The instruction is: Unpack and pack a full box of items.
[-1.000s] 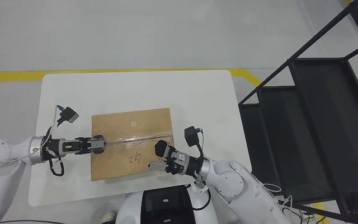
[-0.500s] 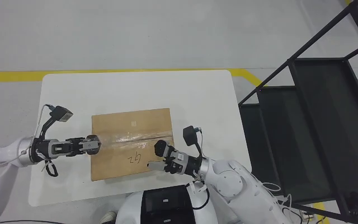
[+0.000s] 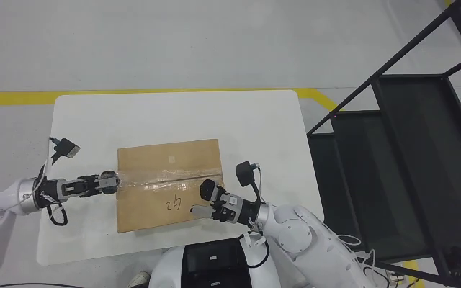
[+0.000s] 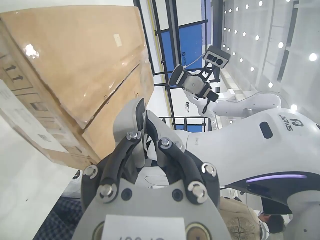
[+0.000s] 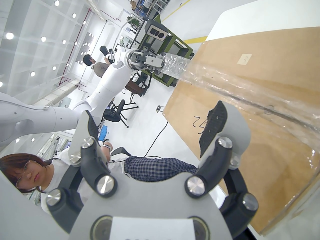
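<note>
Left hand [image 3: 113,181] pinching one tape [image 5: 175,63], one box [image 3: 173,160]

Left arm stretched out roughly level from the left, left gripper [image 3: 109,182] pinched tight on clear tape [image 5: 175,64]. Right arm bent in from the near side, right gripper [image 3: 202,201] pointing toward the left one, fingers [image 5: 215,123] spread wide apart.

A white table [image 3: 274,122] stands on a grey floor [image 3: 180,36] crossed by a yellow line [image 3: 29,96], a black shelf rack beside it.
</note>
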Available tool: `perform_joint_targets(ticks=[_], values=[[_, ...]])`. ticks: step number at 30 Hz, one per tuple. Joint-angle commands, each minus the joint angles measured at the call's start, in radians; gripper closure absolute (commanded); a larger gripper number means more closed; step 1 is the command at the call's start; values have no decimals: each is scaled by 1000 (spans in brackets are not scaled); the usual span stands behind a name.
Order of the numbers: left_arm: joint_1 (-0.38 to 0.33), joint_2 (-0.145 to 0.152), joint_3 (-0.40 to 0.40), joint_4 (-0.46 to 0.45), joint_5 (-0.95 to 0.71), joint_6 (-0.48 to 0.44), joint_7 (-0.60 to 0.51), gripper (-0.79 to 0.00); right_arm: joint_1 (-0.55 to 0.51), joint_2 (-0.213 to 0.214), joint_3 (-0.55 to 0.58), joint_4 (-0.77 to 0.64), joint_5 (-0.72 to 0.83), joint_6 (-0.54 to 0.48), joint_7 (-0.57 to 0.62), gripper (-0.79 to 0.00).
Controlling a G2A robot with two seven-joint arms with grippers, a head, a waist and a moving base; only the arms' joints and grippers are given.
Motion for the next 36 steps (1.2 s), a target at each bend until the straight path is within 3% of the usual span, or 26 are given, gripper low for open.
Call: perform_joint_targets(ticks=[1,17,25,36], values=[[-2,-1,8,6,15,2,6,0,2,0,-3,1,0,1,0,-785],[-31,1,37,73,96,38,-5,0,14,-1,-18,19,2,7,-1,-785],[-7,7,11,25,24,54,-98,0,23,-1,-25,26,5,9,-1,-785],[5,11,16,40,173,73,-7,0,23,0,-27,30,4,9,-7,-785]])
